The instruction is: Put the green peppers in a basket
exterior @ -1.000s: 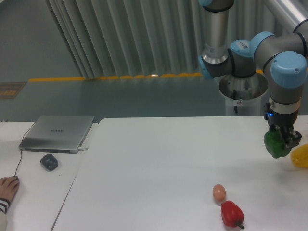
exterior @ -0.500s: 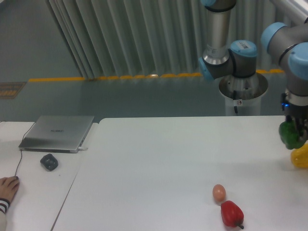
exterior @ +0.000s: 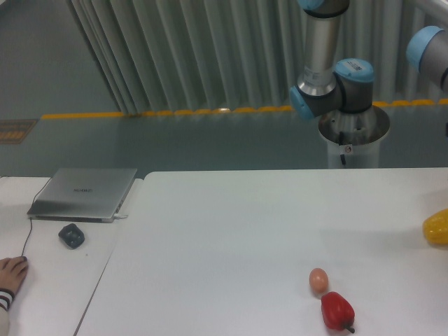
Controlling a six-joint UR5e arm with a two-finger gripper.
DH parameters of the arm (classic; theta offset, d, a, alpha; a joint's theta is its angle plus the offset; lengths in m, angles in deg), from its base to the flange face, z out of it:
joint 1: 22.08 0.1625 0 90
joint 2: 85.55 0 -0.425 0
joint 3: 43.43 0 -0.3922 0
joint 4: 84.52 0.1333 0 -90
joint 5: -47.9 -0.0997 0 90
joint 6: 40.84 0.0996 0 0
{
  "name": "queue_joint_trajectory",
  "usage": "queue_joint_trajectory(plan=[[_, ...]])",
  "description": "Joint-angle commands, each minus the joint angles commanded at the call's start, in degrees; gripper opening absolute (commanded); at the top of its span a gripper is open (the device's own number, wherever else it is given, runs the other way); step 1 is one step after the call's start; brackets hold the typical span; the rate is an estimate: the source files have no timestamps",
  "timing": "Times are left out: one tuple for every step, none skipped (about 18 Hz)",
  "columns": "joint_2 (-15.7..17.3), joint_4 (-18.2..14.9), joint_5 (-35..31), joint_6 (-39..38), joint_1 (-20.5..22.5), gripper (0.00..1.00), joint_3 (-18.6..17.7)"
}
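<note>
Presently I see neither the end effector nor the green pepper; both lie outside my view, so I cannot tell its grip. Only the arm's (exterior: 329,70) upper joints show at top right. On the white bench (exterior: 245,231): yellow pepper (exterior: 436,227) at the right edge, red pepper (exterior: 337,311) just beside an egg (exterior: 318,280). Laptop (exterior: 84,193) far left.

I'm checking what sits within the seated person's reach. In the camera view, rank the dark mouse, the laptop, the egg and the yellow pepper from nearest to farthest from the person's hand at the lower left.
1. Dark mouse, just up and right of the person's hand.
2. Laptop, behind the mouse, closed.
3. Egg, front right of the big table.
4. Yellow pepper, at the right edge.
</note>
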Motion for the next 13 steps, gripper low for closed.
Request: queue_joint_trajectory(plan=[[-0.09,0.44,0.00,1.84,1.23,0.43,0.00],[-0.26,1.32,0.09,4.03,2.46,0.43,-0.09],[-0.70,2.19,0.17,5.88,3.34,0.43,-0.17],[-1.14,3.16,0.26,7.03,4.13,0.44,-0.44],[-1.58,4.30,0.26,7.48,4.84,0.44,-0.79],[-2.19,5.27,0.26,7.74,5.19,0.44,-0.79],[-2.81,6.32,0.09,8.18,5.28,0.44,-0.79],[-3.16,7.12,0.09,8.88,6.07,0.44,-0.79],[-3.51,7.13,0.52,8.97,6.77,0.47,-0.88],[-3.52,7.39,0.53,8.98,7.39,0.59,-1.31],[-3.61,7.48,0.61,8.80,7.74,0.65,-1.49],[-3.52,7.56,0.62,8.36,7.83,0.73,-1.76],[-3.52,7.74,0.62,8.27,7.83,0.86,-2.02]])
